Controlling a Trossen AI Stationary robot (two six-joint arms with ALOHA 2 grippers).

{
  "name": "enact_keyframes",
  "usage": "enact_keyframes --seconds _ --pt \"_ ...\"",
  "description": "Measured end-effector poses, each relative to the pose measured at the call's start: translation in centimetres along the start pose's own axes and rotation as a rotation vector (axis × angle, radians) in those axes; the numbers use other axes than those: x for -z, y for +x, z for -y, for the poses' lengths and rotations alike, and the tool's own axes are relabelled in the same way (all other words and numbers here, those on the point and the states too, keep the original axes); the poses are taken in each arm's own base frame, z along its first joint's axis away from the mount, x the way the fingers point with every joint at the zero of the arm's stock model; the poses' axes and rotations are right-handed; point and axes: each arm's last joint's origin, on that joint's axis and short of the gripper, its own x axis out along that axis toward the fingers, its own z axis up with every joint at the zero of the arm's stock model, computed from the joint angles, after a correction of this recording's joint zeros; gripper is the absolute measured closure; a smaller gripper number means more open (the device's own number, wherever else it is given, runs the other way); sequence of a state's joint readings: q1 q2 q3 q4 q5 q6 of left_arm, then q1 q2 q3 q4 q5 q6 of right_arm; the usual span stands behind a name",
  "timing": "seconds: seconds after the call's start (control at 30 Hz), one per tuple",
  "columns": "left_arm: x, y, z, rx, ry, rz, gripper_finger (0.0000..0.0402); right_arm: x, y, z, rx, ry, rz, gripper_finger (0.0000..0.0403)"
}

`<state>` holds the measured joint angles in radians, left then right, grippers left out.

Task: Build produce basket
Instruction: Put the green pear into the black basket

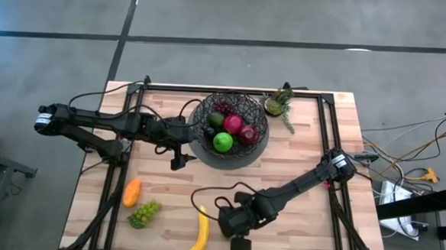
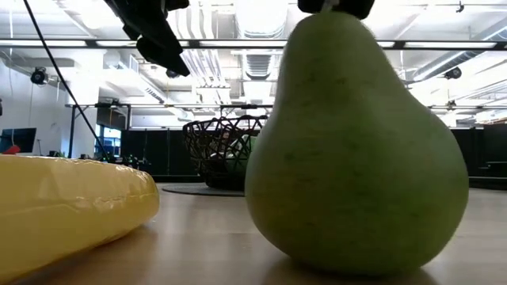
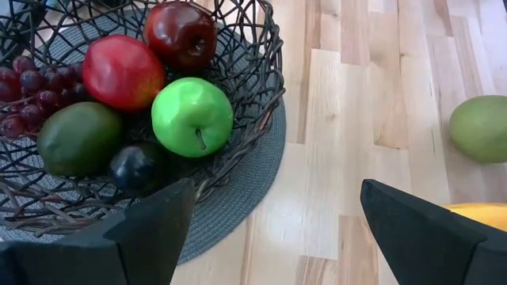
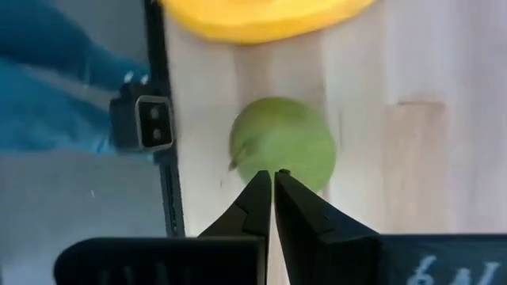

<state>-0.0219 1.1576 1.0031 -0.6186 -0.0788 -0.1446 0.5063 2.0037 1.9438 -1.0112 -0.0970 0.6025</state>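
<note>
The pear [image 4: 281, 146] stands upright on the bench [image 1: 310, 214], well away from the basket [image 1: 230, 129], at the near edge by the low camera [image 4: 142, 123]. It looks like hard, glossy toy plastic: probably light, stiff and slippery, with a fat belly tapering to a narrow neck. Best hold is judged to be across the neck or upper belly from above; a pinch low on the belly could squirt it sideways or tip it.

The right gripper [image 4: 273, 186] hangs directly over the pear's top, jaws pressed together with no gap and holding nothing, so they would need to spread before any grasp.

The banana [image 1: 200, 232] lies just beside the pear, on the side toward the green grapes. Further along the near edge sit the green grapes [image 1: 145, 213] and the orange piece [image 1: 131, 191].

The basket already holds the green apple [image 3: 192, 116], red apples [image 3: 124, 71], purple grapes [image 3: 28, 95] and avocado [image 3: 79, 138], and rests on the grey mat [image 3: 238, 198].

The left gripper [image 3: 273, 229] waits just beside the basket, jaws wide, empty.
</note>
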Motion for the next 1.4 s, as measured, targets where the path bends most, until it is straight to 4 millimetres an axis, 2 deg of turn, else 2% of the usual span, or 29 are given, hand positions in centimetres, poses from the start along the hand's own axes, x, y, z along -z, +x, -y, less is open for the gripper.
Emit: enact_keyframes --seconds 0.13,0.4,0.53,0.63,0.97,1.4 --pt "0.0 0.0 0.0 0.000 0.000 -0.001 0.0059 -0.1 0.1 -0.4 -0.068 -0.084 -0.006 0.0366" --pt "0.0 0.0 0.0 0.000 0.000 -0.001 0.0059 -0.3 0.6 -0.5 -0.029 -0.191 0.045 0.0265" --pt "0.0 0.0 0.0 0.000 0.000 -0.002 0.0059 -0.1 0.9 -0.8 -0.035 -0.265 0.063 0.0245" --pt "0.0 0.0 0.0 0.000 0.000 -0.003 0.0059 0.2 1.3 -0.8 -0.017 -0.288 0.059 0.0254" --pt "0.0 0.0 0.0 0.000 0.000 -0.004 0.0059 0.2 1.7 -0.6 0.029 -0.309 0.088 0.0322" --pt "1.0 0.6 -0.1 -0.004 -0.004 -0.036 0.0059 0.5 2.8 -0.5 0.023 -0.327 0.098 0.0339"
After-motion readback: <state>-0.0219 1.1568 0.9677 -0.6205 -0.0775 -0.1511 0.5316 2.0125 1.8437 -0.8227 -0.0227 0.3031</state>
